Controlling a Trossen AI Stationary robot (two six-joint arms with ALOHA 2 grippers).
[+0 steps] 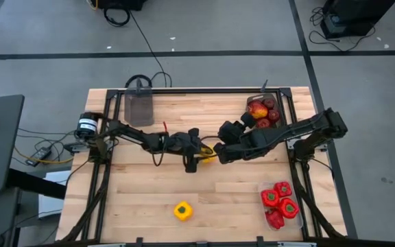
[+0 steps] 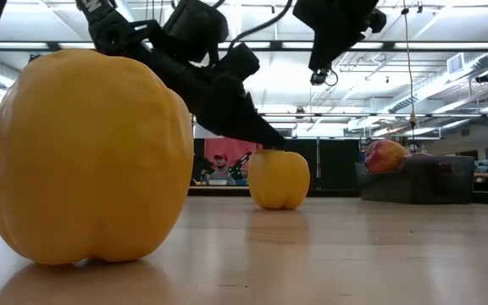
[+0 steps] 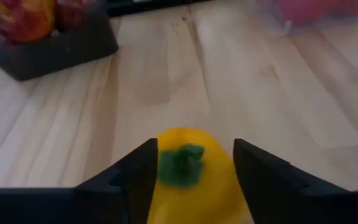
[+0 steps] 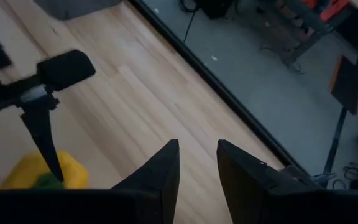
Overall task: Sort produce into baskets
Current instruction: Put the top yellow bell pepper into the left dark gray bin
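The left gripper [image 3: 194, 171] has its jaws around a yellow pepper [image 3: 194, 177] mid-tabletop (not visibly clamped), while beside it the right gripper [image 4: 197, 168] hangs narrow and empty.

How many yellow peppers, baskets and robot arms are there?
yellow peppers: 2 (one alone near the table's front edge, one in the middle of the table between the two arms' fingers)
baskets: 3 (empty grey, grey with apples, clear with red peppers)
robot arms: 2 (left, right)
Total: 7
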